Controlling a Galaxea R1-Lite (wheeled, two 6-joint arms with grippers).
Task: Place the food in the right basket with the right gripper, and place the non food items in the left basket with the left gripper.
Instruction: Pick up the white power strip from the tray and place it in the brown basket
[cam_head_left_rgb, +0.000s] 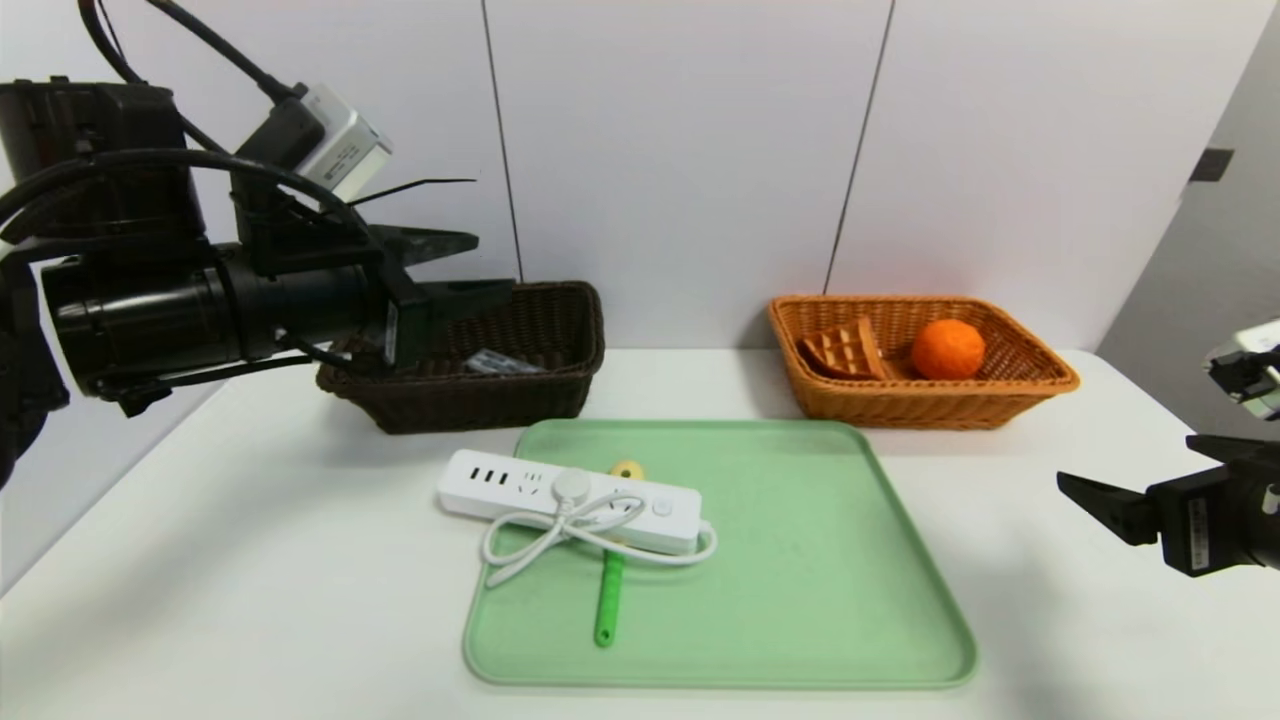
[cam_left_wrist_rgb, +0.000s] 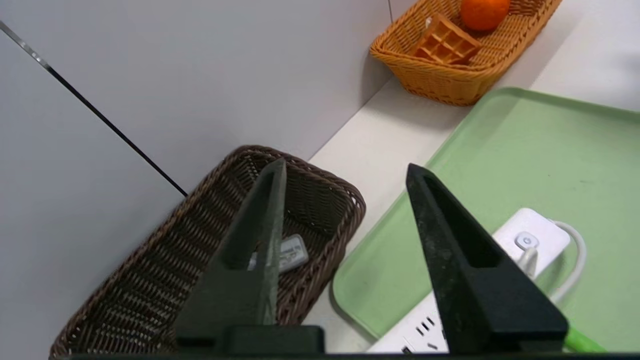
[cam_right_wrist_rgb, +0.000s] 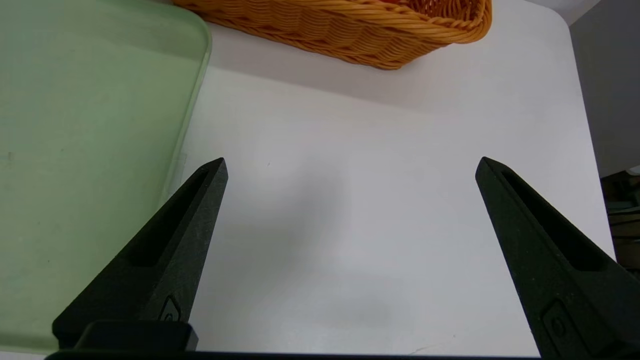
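- Both jaws of the left gripper (cam_left_wrist_rgb: 345, 170) are standing apart, gripping nothing, above the dark woven left basket (cam_head_left_rgb: 545, 330); a small pale packet (cam_left_wrist_rgb: 292, 254) is lying inside it.
- Right gripper (cam_right_wrist_rgb: 350, 165) is holding its jaws spread wide, empty, over bare white table (cam_right_wrist_rgb: 350, 210) at the tray's three o'clock.
- On the smooth green tray (cam_head_left_rgb: 800, 560), a white power strip (cam_head_left_rgb: 500, 480) with looped cord is lying across a green-handled tool (cam_head_left_rgb: 607, 600) at nine o'clock.
- Orange wicker right basket (cam_head_left_rgb: 1040, 385) is holding a round orange (cam_head_left_rgb: 947, 349) and a ridged waffle (cam_head_left_rgb: 845, 352).

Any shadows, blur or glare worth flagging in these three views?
Head view: left gripper looms large, hiding part of the dark basket; no glare. Left wrist view: sharp, soft shadow beside the orange basket. Right wrist view: faint shadows on the table, tray slightly hazy.
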